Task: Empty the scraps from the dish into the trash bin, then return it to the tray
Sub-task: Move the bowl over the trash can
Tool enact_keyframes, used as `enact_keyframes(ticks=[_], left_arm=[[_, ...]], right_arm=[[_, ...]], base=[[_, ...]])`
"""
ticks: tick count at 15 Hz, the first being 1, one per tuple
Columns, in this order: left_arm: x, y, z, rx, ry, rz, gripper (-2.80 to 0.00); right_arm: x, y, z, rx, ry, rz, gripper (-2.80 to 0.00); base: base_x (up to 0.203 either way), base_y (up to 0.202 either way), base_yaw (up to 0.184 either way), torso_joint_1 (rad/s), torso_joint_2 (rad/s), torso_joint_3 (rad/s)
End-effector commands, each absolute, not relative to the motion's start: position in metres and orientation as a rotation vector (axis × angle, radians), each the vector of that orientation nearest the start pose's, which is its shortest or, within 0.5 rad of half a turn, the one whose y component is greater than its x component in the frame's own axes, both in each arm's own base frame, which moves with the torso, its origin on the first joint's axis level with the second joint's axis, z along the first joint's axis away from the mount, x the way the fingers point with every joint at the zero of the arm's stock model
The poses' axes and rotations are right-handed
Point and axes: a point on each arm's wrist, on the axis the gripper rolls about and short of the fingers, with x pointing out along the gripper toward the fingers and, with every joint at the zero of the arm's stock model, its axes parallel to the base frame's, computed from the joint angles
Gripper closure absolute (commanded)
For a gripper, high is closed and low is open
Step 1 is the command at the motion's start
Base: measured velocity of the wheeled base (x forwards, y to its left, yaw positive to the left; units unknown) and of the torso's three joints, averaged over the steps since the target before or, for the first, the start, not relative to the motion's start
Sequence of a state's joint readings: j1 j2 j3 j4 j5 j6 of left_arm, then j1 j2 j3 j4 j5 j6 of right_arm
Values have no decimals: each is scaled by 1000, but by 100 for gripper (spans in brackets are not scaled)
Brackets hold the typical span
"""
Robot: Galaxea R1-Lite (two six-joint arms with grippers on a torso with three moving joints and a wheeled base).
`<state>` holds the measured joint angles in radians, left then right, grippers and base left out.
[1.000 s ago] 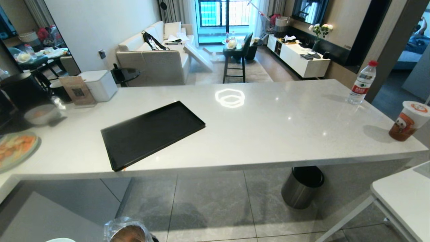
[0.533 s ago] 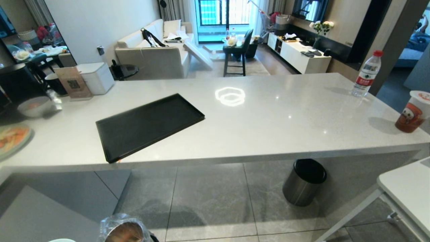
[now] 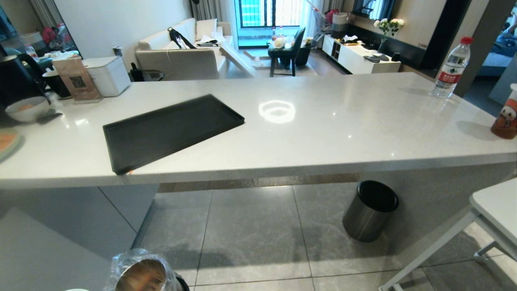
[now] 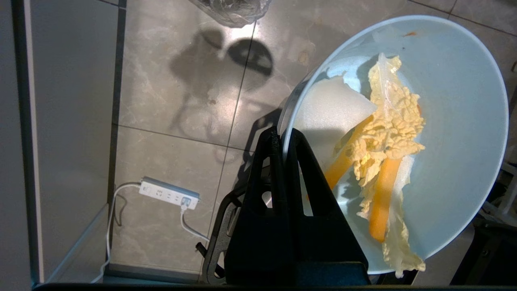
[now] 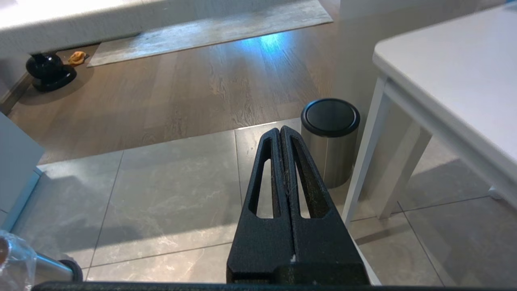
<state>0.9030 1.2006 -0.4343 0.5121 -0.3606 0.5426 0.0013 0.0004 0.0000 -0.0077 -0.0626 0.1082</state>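
between the left gripper [image 4: 282, 139] jaws: dish [image 4: 456, 133] rim, pinched tight, scraps [image 4: 387, 141] inside. beyond the tips, bare floor, trash bin [image 4: 230, 10] edge. right gripper [image 5: 280, 135] closed, empty.

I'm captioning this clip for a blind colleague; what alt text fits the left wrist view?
The left claw, shut on the rim of the pale-blue dish, holds it tilted above a grey tiled floor, with the yellow, white and orange scraps lying inside. The trash bin's plastic-lined edge shows beyond, and a white power strip lies on the floor.

Tray [image 3: 169, 131] on counter [image 3: 323, 133] (bin [image 3: 141, 275] below).
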Motion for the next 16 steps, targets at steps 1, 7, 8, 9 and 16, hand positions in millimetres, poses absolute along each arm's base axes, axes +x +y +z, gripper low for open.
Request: enact_keyframes(ticks=[1, 7, 8, 9, 16], left_arm=[[67, 73, 116, -283, 1105, 161, 0], [67, 73, 116, -283, 1105, 161, 0], [67, 73, 116, -283, 1104, 161, 0], [67, 73, 116, -283, 1105, 163, 0], [67, 73, 116, -284, 1104, 164, 0]], right_arm=[[-23, -1, 76, 109, -9, -61, 0], [-23, -1, 76, 109, -9, -61, 0], [-23, -1, 76, 109, -9, -61, 0], [-23, -1, 76, 109, -9, -61, 0], [-23, -1, 76, 109, -10, -61, 0]], base=[[0, 0, 0, -144, 515, 368], [0, 0, 0, -113, 486, 375], [0, 0, 0, -66, 457, 393], [0, 0, 0, -44, 455, 393], [0, 0, 0, -17, 434, 421]])
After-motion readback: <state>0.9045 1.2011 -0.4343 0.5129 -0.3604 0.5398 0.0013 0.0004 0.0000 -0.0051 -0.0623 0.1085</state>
